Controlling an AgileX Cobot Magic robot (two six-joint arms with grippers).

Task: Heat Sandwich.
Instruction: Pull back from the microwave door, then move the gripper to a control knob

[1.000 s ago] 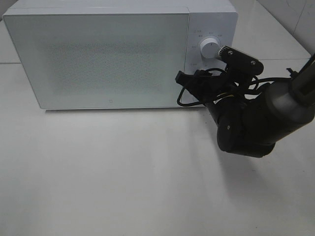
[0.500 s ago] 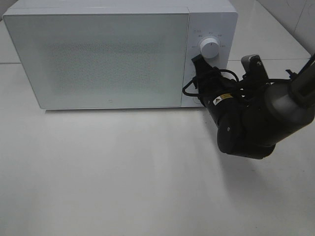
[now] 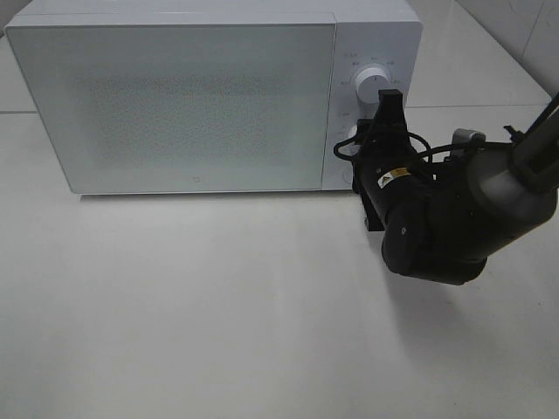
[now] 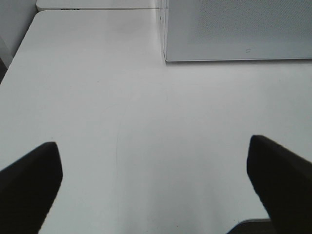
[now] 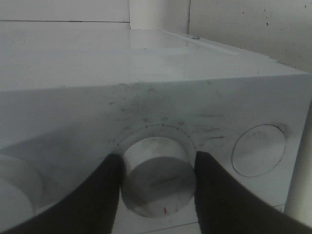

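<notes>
Exterior high view, largest item first: the table carries the microwave with its door closed. The control panel sits at 3 o'clock from the door. I cannot see the sandwich in any view. The frosted door hides the cavity, so I judge, but cannot confirm, that it is inside.

The right arm comes in from 5 o'clock of the panel. The right gripper points toward 12 o'clock, just below the upper knob.

Right wrist view: the fingers stand at a medium spread, one on each side of the dial. Both appear to press its rim, so I read this as a grip on the dial. The dial's axis runs straight out of the panel into the gripper, dead ahead at 12 o'clock. A turn therefore calls for pure wrist roll about that line. A round button sits beside the dial, apart from the fingers.

Left wrist view: the left gripper stands wide and empty over bare table, well apart from the panel. The right arm is therefore the nearer one.
</notes>
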